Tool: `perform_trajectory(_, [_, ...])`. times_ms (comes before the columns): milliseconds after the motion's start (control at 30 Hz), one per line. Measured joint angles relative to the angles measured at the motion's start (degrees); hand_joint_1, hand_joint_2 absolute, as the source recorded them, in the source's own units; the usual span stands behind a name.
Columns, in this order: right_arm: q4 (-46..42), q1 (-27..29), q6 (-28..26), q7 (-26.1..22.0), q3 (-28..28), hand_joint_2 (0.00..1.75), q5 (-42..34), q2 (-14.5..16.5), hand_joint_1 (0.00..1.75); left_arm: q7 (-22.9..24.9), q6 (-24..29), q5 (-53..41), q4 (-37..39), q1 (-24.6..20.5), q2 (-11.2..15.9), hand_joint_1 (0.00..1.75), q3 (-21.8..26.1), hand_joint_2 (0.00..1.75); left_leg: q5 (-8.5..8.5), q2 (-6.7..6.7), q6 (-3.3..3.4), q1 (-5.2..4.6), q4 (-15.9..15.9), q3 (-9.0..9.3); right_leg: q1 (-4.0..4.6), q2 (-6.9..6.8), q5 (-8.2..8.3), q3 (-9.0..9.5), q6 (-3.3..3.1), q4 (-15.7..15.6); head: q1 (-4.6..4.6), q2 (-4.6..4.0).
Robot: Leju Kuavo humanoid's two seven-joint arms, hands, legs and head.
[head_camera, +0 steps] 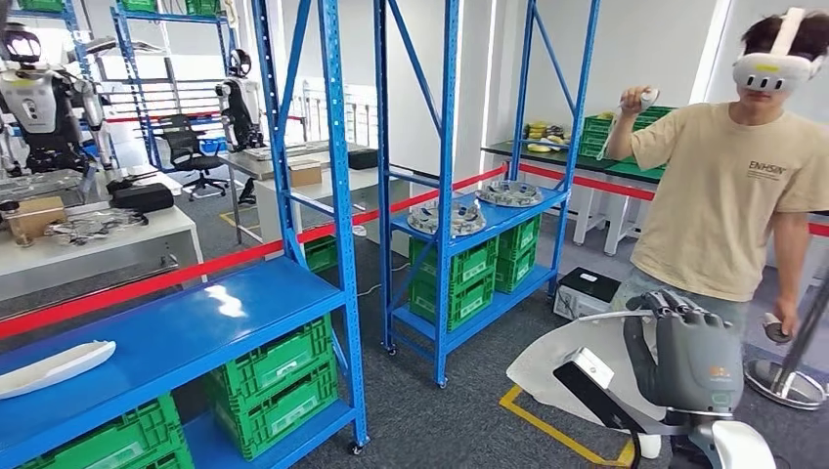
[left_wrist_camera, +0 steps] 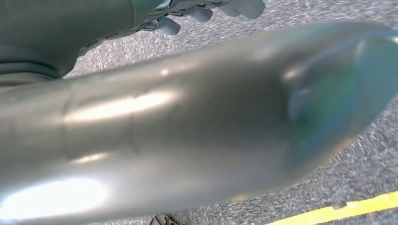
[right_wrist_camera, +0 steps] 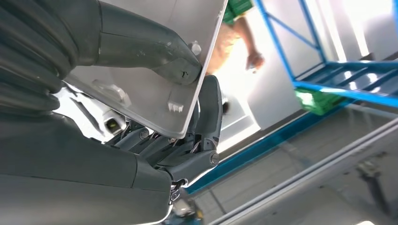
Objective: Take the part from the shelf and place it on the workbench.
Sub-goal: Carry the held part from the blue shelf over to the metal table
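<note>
My right hand (head_camera: 689, 357) grips a white curved panel part (head_camera: 552, 357) low at the right of the head view, over the grey floor. In the right wrist view the thumb (right_wrist_camera: 155, 51) presses on the part's (right_wrist_camera: 150, 89) pale inner face and the dark fingers (right_wrist_camera: 206, 117) wrap its edge from the other side. A second long white part (head_camera: 54, 366) lies on the blue shelf (head_camera: 176, 337) at the near left. My left hand (left_wrist_camera: 202, 11) hangs over the carpet beside a blurred silver surface, its fingers spread and holding nothing.
A person (head_camera: 728, 195) in a headset stands close on the right, holding controllers. Blue racks (head_camera: 450, 195) with green crates (head_camera: 279, 376) stand ahead and left. White tables (head_camera: 108, 244) stand at the far left, green-topped benches (head_camera: 626, 168) at the back right. Yellow tape (head_camera: 557, 430) marks the floor.
</note>
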Motion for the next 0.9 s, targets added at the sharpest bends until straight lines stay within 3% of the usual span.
perform_trajectory(67, [-0.08,0.16,-0.05,0.04,0.0,1.75,-0.01,-0.23,1.4,0.02,0.0,0.02,-0.01,-0.07,-0.01,0.0,0.0,0.0,-0.03,0.98,-0.55,-0.07,-0.12,0.05,-0.09,1.23,0.48,-0.18,-0.46,-0.24,-0.01,0.0])
perform_trajectory(133, [-0.16,0.24,-0.09,0.08,0.0,1.75,-0.01,-0.44,1.4,0.01,0.0,0.03,-0.01,-0.14,-0.03,0.0,-0.01,0.0,-1.24,-0.47,-1.25,0.04,1.27,-0.48,-0.56,2.29,1.03,-0.18,-1.05,-0.74,-0.04,0.0])
perform_trajectory(233, [-0.25,0.45,-0.08,0.13,0.0,1.75,0.01,-0.4,1.4,0.01,0.0,0.08,0.02,0.0,-0.06,0.0,-0.02,0.0,-6.58,-4.73,-2.15,0.62,10.89,-4.49,-0.97,3.83,1.53,-0.47,-1.51,-0.99,-0.16,0.0])
perform_trajectory(267, [-0.25,0.65,-0.07,0.12,0.0,1.75,0.01,-0.38,1.4,0.01,0.01,0.1,0.02,0.07,-0.04,0.0,-0.02,0.0,-7.8,-5.15,-2.33,0.77,14.12,-5.89,-1.01,4.45,1.61,-0.61,-1.46,-0.97,-0.19,0.0])
perform_trajectory(300, [-0.25,0.84,-0.06,0.13,0.0,1.75,0.01,-0.38,1.4,0.01,0.01,0.13,0.02,0.13,-0.02,0.0,-0.01,0.0,-7.98,-5.25,-2.46,0.87,15.64,-6.5,-1.05,5.09,1.69,-0.71,-1.36,-0.94,-0.19,0.0])
perform_trajectory(333, [-0.26,0.96,-0.05,0.15,0.0,1.75,0.01,-0.38,1.4,0.01,0.01,0.16,0.02,0.16,0.0,0.0,-0.01,0.0,-7.03,-5.33,-2.56,0.98,14.97,-6.07,-1.14,5.75,1.79,-0.78,-1.22,-0.88,-0.2,0.0])
perform_trajectory(367, [-0.27,1.02,-0.04,0.15,0.0,1.75,0.0,-0.38,1.4,0.01,0.01,0.16,0.01,0.16,0.01,0.0,0.0,0.0,-5.15,-5.64,-2.62,1.12,11.99,-4.52,-1.27,6.42,1.85,-0.81,-1.04,-0.78,-0.2,0.0])
perform_trajectory(433, [-0.33,0.97,-0.04,0.19,0.0,1.75,-0.01,-0.39,1.4,0.0,-0.01,0.17,0.02,0.14,0.0,0.0,-0.01,0.0,-1.92,-8.2,-2.73,1.55,3.95,-0.64,-1.42,7.68,1.93,-1.09,-0.47,-0.39,-0.21,0.0])
perform_trajectory(500, [-0.4,0.93,-0.03,0.23,0.0,1.75,-0.01,-0.4,1.4,-0.02,-0.01,0.17,0.05,0.12,-0.01,0.0,-0.02,0.0,-1.13,-10.2,-2.46,1.73,0.07,1.18,-1.45,8.84,2.19,-1.7,0.4,-0.19,-0.2,0.0])
perform_trajectory(567, [-0.42,1.0,-0.02,0.32,0.0,1.75,-0.01,-0.51,1.4,-0.04,-0.03,0.17,0.07,0.1,-0.06,0.0,-0.01,0.0,-0.94,-9.35,-1.65,1.56,-0.06,1.22,-1.63,9.99,2.75,-2.18,1.37,-0.51,-0.17,0.0])
perform_trajectory(633, [-0.48,1.04,-0.03,0.4,0.0,1.75,-0.02,-0.75,1.4,-0.08,-0.11,0.19,0.05,0.06,-0.11,0.0,0.0,0.0,-0.49,-7.94,-0.71,1.58,-0.44,1.25,-1.64,8.45,2.31,-2.87,1.9,0.42,-0.09,0.0])
perform_trajectory(700, [-0.56,1.02,-0.04,0.4,0.0,1.75,-0.02,-0.9,1.4,-0.09,-0.18,0.26,0.03,0.09,-0.13,0.0,0.0,0.0,-0.29,-6.47,-0.05,1.54,-0.71,1.2,-1.45,5.23,-0.65,-5.32,2.12,5.67,0.05,0.0])
perform_trajectory(767, [-0.58,1.16,0.07,0.44,0.0,1.75,0.02,-0.91,1.4,-0.02,-0.17,0.41,0.04,0.21,-0.13,0.0,0.0,0.0,-0.34,-4.96,0.19,1.33,-0.62,1.01,-1.39,3.98,-4.12,-8.84,2.34,13.4,0.13,0.0])
perform_trajectory(800, [-0.58,1.25,0.2,0.49,0.0,1.75,0.08,-0.91,1.4,0.02,-0.17,0.5,0.05,0.24,-0.14,0.0,0.0,0.0,-0.39,-4.16,0.25,1.24,-0.54,0.94,-1.4,3.86,-4.72,-9.76,2.36,15.63,0.13,0.0])
perform_trajectory(833, [-0.58,1.27,0.36,0.55,0.0,1.75,0.21,-0.91,1.4,0.03,-0.16,0.54,0.05,0.23,-0.15,0.0,0.0,0.0,-0.45,-3.42,0.29,1.19,-0.46,0.91,-1.38,3.75,-4.23,-9.49,2.3,15.57,0.14,0.0])
perform_trajectory(900, [-0.63,1.11,0.71,0.66,0.0,1.75,0.44,-0.91,1.4,0.02,-0.16,0.56,0.07,0.14,-0.22,0.0,0.0,0.0,-0.63,-2.07,0.22,1.11,-0.29,0.97,-1.25,2.83,-1.16,-5.54,1.94,9.03,0.14,0.0])
